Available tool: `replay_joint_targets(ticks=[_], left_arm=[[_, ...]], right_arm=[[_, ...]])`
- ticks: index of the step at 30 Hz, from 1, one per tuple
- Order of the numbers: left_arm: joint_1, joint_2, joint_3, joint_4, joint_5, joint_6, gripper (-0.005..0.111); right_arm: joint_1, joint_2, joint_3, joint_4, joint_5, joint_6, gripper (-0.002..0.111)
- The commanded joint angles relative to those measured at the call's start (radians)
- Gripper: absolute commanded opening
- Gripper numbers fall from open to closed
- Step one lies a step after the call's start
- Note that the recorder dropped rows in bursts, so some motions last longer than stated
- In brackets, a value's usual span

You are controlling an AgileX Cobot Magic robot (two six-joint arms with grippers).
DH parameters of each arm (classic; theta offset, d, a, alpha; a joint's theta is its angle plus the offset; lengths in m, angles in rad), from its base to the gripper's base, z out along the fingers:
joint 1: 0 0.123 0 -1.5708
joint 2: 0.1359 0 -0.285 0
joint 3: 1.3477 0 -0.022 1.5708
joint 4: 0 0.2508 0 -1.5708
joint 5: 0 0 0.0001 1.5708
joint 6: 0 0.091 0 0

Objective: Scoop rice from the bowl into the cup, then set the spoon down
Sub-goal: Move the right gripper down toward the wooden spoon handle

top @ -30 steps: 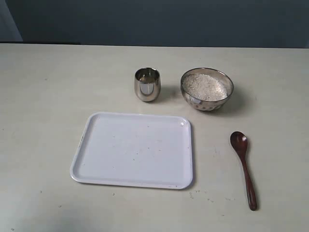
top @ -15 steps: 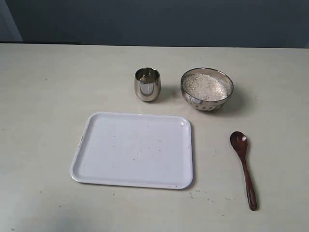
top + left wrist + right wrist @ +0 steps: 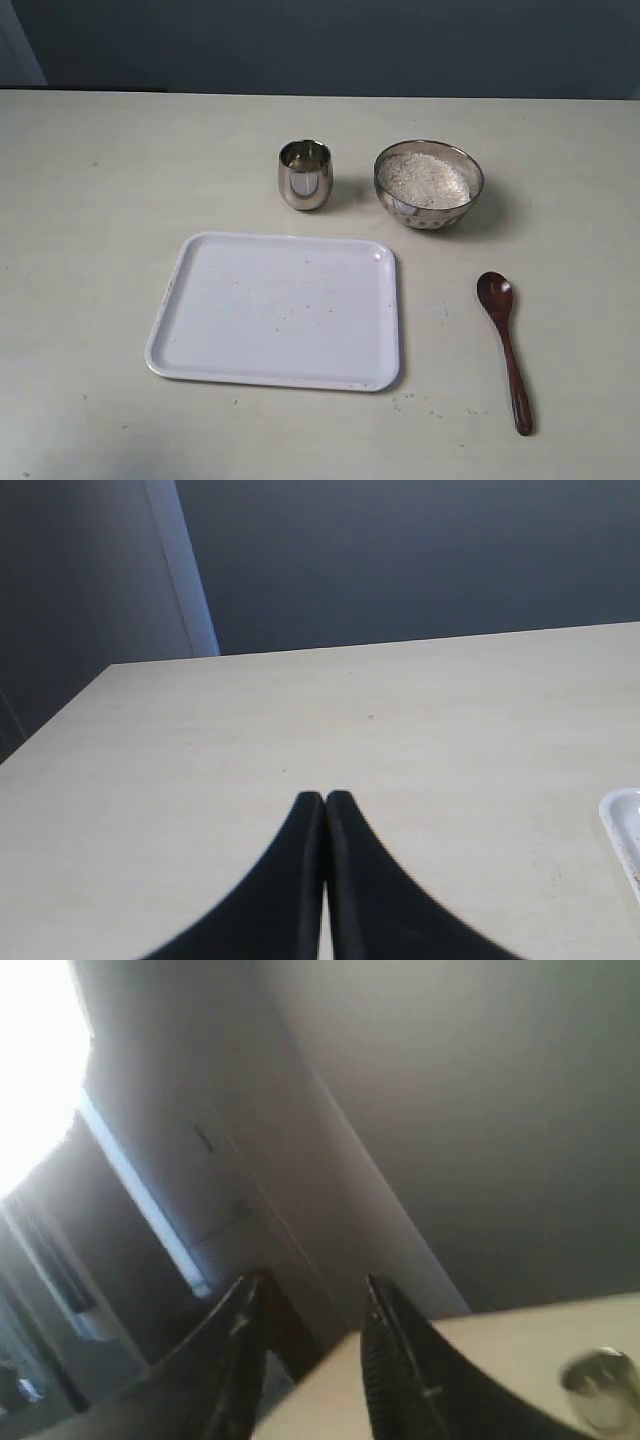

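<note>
In the exterior view the steel bowl (image 3: 429,186) holds a mound of white rice (image 3: 424,178) at the back right. The small steel cup (image 3: 304,174) stands left of it. The dark wooden spoon (image 3: 505,346) lies on the table at the front right, its oval end toward the bowl. Neither arm shows in that view. My left gripper (image 3: 324,798) is shut with nothing between its fingers, above bare table. My right gripper (image 3: 308,1295) is open and empty, pointing past the table edge at the room; a blurred shiny steel vessel (image 3: 598,1384) shows at that frame's corner.
A white rectangular tray (image 3: 277,310) lies in front of the cup, empty; its corner (image 3: 625,830) also shows in the left wrist view. A few stray grains (image 3: 420,405) lie near the tray's front right corner. A dark wall runs behind the table.
</note>
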Motion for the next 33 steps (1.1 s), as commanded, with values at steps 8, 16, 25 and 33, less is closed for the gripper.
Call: replay_joint_targets(ticks=[8, 16, 25, 33], left_arm=[[-0.002, -0.004, -0.003, -0.001, -0.013, -0.002, 0.0], [-0.002, -0.004, -0.003, -0.001, -0.013, -0.002, 0.0], [-0.002, -0.004, -0.003, -0.001, -0.013, -0.002, 0.0], [-0.002, -0.004, -0.003, -0.001, -0.013, -0.002, 0.0]], right_arm=[[-0.002, 0.661, -0.349, -0.541, 0.036, 0.182, 0.025], [-0.002, 0.909, -0.391, -0.422, 0.832, -0.319, 0.0], [0.0, 0.994, -0.495, 0.64, 1.142, -1.409, 0.0], [0.048, 1.096, -0.717, 1.139, 1.493, -1.817, 0.0]])
